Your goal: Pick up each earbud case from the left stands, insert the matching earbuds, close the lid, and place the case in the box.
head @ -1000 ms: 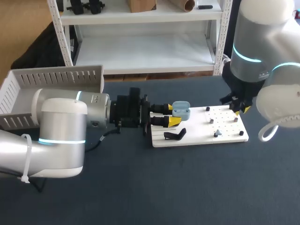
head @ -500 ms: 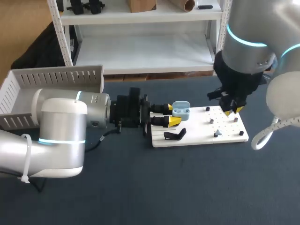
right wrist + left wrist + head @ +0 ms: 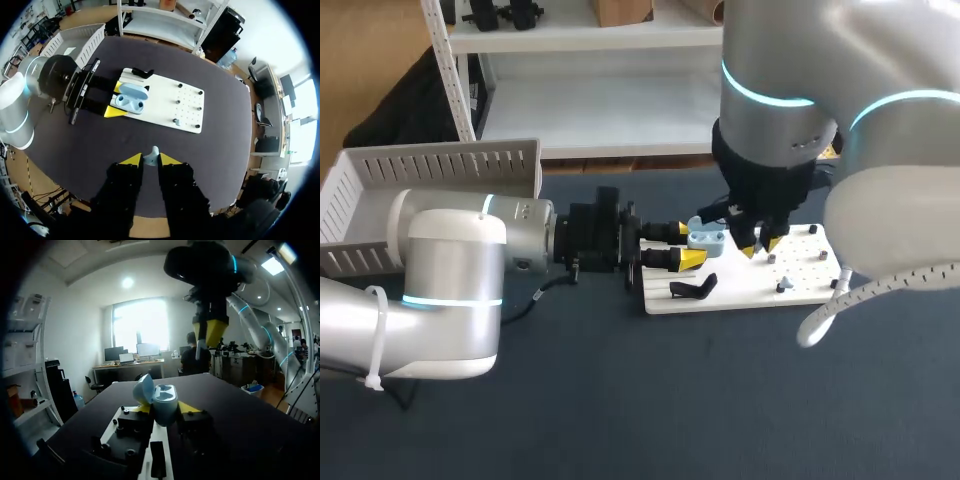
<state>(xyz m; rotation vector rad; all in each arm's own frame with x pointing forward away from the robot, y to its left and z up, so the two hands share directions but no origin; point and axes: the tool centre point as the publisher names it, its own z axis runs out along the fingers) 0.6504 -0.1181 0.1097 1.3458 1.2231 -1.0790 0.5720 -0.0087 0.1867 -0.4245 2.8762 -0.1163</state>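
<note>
At the far left of the counter (image 3: 620, 400), a white slotted box (image 3: 440, 170). Further right, left fingers (image 3: 692, 259) clamped on the pale blue case (image 3: 706, 237), lid open, over the left end of the white board (image 3: 750, 290). Just right of the case, above the board, right fingers (image 3: 131, 160) pinched on a small pale earbud (image 3: 152, 155).

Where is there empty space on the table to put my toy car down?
The dark table in front of the white board is bare and wide. Crowded: the board's left end, where the left gripper holds the open case, the right gripper hangs close by with an earbud, and a black stand sits.
</note>
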